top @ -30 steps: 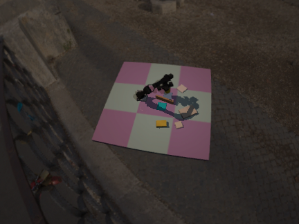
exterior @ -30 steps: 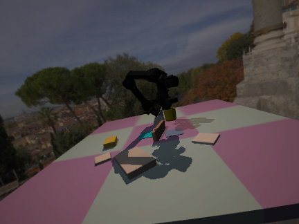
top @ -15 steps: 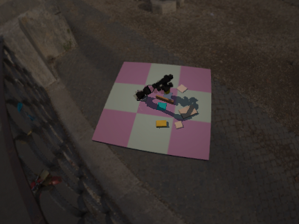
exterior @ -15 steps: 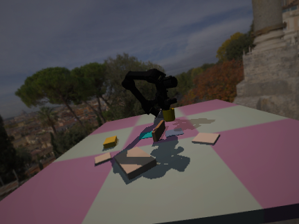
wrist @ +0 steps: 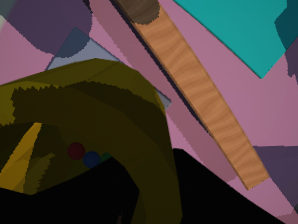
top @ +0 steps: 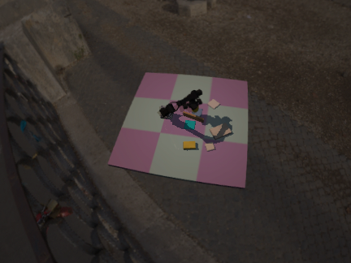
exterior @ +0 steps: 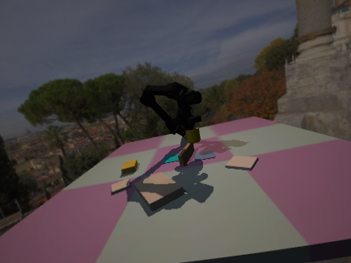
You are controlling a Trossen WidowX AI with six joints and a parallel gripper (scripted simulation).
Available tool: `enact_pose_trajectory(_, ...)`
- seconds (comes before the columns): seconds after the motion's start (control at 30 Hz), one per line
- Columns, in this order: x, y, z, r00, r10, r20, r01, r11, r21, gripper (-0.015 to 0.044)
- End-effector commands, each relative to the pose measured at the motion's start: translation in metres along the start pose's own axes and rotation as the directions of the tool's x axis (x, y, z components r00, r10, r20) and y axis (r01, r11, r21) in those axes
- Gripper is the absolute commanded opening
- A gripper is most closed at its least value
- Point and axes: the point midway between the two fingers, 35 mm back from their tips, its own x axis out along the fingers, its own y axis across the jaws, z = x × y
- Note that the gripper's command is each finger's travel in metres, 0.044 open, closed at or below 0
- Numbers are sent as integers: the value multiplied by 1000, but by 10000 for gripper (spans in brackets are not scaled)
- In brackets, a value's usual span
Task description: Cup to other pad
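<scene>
The gripper pinches a smooth, round yellow cup holding glossy marbles; a wood-grained plank leans just beside it.

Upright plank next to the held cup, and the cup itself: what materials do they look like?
Plank: looks like wood, matte, with wavy orange-brown grain lines along its length in the wrist view. Cup: olive-yellow, uniform colour, no grain or shine; perhaps matte plastic or painted, hard to tell. The gripper is shut on it.
</scene>
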Motion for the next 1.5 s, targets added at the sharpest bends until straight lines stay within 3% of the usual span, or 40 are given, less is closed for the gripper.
enact_pose_trajectory(0.0,-1,-8,8,1000,6,5,-6,1000,-1,0)
enact_pose_trajectory(1.47,-5,-72,73,1000,3,7,-3,1000,-3,0)
